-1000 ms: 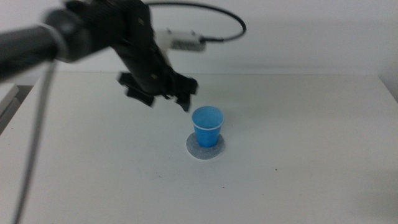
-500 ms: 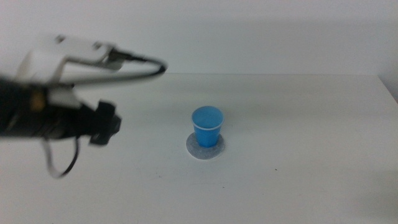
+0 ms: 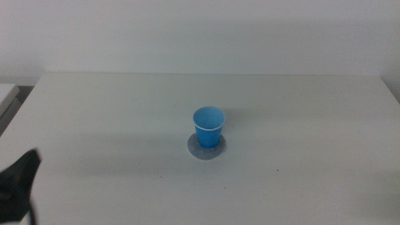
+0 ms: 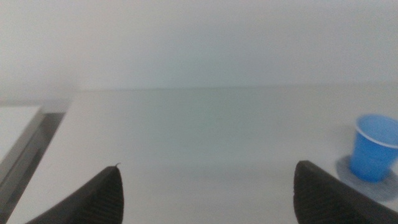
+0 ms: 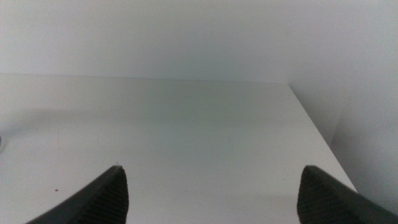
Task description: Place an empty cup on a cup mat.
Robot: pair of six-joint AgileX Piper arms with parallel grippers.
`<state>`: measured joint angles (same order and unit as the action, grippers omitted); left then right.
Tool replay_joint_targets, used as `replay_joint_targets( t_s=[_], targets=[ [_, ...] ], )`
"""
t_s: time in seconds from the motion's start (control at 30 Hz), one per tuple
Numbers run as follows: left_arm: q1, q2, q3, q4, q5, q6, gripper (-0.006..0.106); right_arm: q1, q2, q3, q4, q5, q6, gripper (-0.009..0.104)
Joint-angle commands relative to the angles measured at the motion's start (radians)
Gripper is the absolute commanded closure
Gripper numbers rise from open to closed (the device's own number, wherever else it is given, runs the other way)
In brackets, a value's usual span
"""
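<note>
The small blue tapered disposable cup w/ pale rim & lighter blue inside stood upright on the flat round speckled grey cup mat w/ pale edge, abt mid-surface, slightly right of centre in the middle view. Mat showed as a ring around the cup base, more of it visible on the near & left sides. Cup looked empty inside. Nothing touched it.

The left hand was raised above the near-left corner of the white surface; in the middle view only a dark blurred part of it showed at the bottom-left edge. Its two dark jaws stood wide apart, holding nothing. In the left wrist view the cup & mat appeared beyond one jaw, well apart from the hand.

The right hand was not seen in the middle view. In its own wrist view both jaws stood wide apart, holding nothing, over bare surface near the right edge. The cup was not in that view.

A pale wall ran along the far side of the surface.
</note>
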<state>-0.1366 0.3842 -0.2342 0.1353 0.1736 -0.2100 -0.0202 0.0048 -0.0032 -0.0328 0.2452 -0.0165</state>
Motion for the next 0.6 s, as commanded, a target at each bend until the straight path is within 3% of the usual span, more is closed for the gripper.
replay_joint_targets(
  t_s=[0.0,0.4,0.57],
  targets=[
    [0.052,-0.100,0.072,-0.056,-0.029,-0.003,0.007,0.002,-0.005,0.003,-0.005,-0.007,-0.004,0.002],
    [0.097,-0.321,0.207,-0.069,-0.014,0.012,0.007,0.002,-0.005,0.003,-0.005,-0.007,-0.004,0.002],
    [0.097,-0.384,0.234,-0.204,-0.008,0.194,0.007,0.002,-0.005,0.003,-0.005,-0.007,-0.004,0.002]
  ],
)
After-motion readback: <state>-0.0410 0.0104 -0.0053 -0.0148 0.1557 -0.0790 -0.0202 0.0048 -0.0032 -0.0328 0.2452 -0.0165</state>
